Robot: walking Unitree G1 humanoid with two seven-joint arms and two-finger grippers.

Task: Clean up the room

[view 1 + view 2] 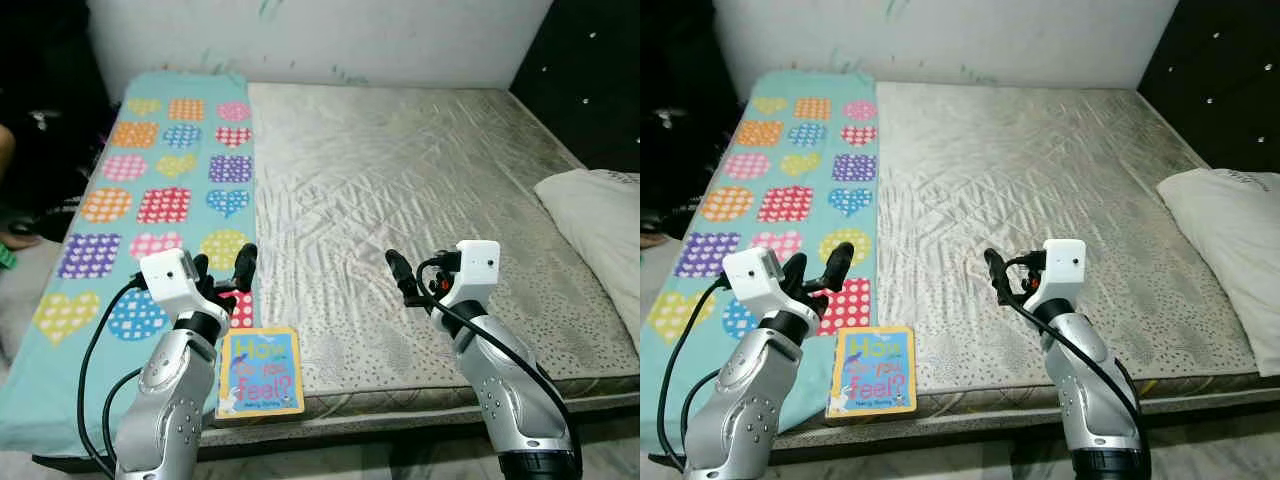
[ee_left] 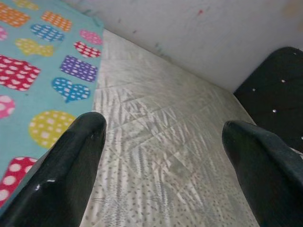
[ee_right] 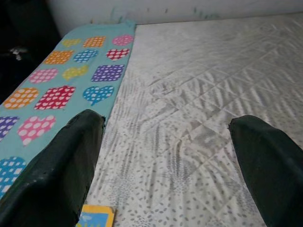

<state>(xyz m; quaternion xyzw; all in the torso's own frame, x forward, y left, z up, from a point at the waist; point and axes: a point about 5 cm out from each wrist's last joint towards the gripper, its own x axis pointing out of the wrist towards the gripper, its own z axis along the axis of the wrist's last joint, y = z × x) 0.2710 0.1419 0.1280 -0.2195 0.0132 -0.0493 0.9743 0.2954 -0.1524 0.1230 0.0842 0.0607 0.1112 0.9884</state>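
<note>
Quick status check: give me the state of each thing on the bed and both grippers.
book: closed, flat, cover up, at the mattress's near edge
blanket: spread flat along the bed's left side
pillow: lying at the right edge
mattress: bare, wrinkled
left gripper: open, empty, over the blanket
right gripper: open, empty, over the mattress

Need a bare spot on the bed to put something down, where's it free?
The grey mattress is bare from the teal patterned blanket across to the white pillow, up to the wall. The near edge is crowded: the book lies by the left gripper, and the right gripper hovers mid-edge. Both have open fingers.
</note>
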